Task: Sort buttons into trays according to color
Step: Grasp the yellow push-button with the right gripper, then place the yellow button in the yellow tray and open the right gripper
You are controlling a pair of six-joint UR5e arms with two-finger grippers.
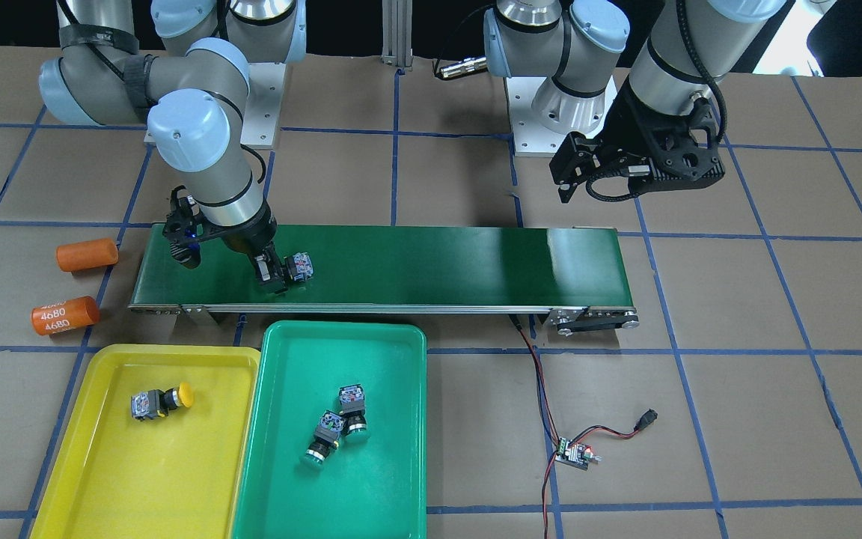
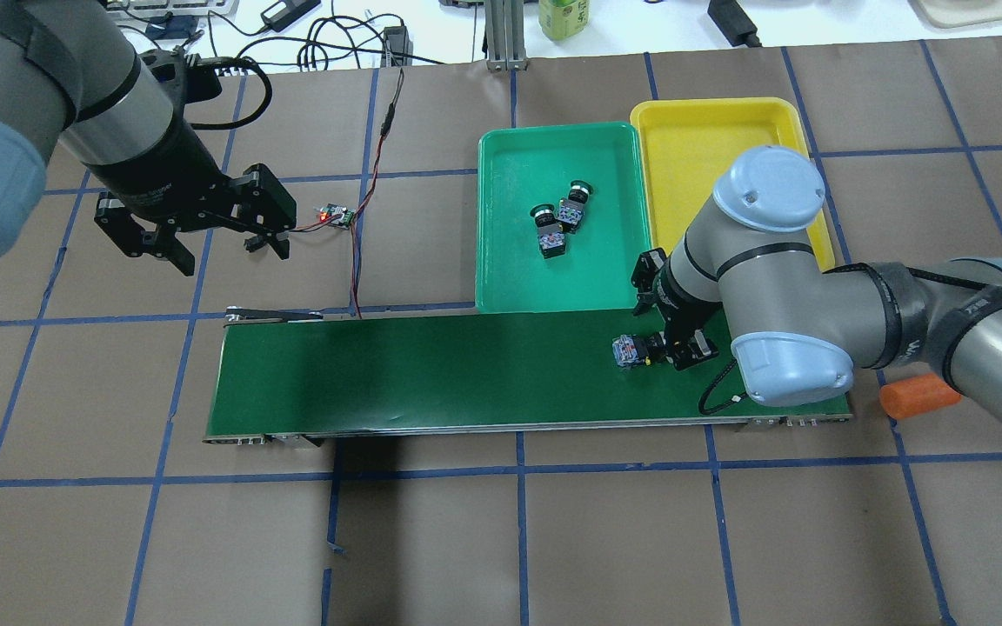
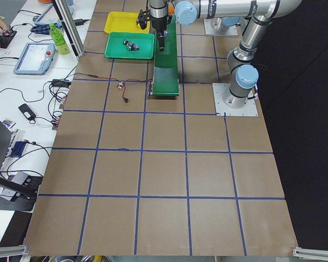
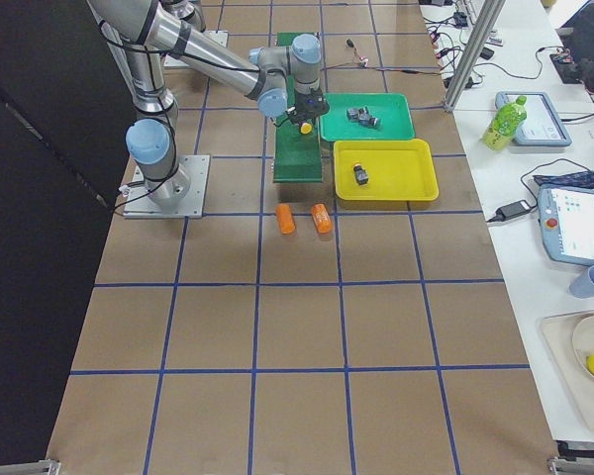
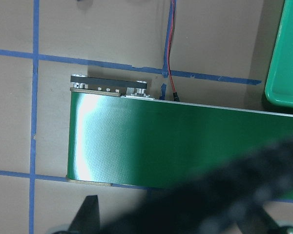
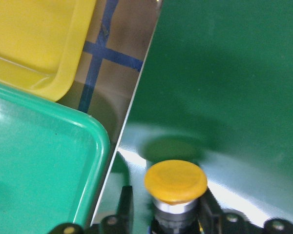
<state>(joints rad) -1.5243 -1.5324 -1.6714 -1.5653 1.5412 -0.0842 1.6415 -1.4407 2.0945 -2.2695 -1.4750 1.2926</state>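
Right gripper [image 1: 272,278] is low on the conveyor belt [image 1: 438,262], fingers still closing around the neck of the yellow button [image 6: 176,181], about to grip it and carry it to the yellow tray [image 1: 117,471] at seven o'clock, while the left gripper [image 2: 231,256] hangs wide open, well apart.

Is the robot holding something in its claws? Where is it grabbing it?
Not yet: the right claw is still closing around the yellow-capped black push-button at its neck, just under the cap. The left claw is open and empty.
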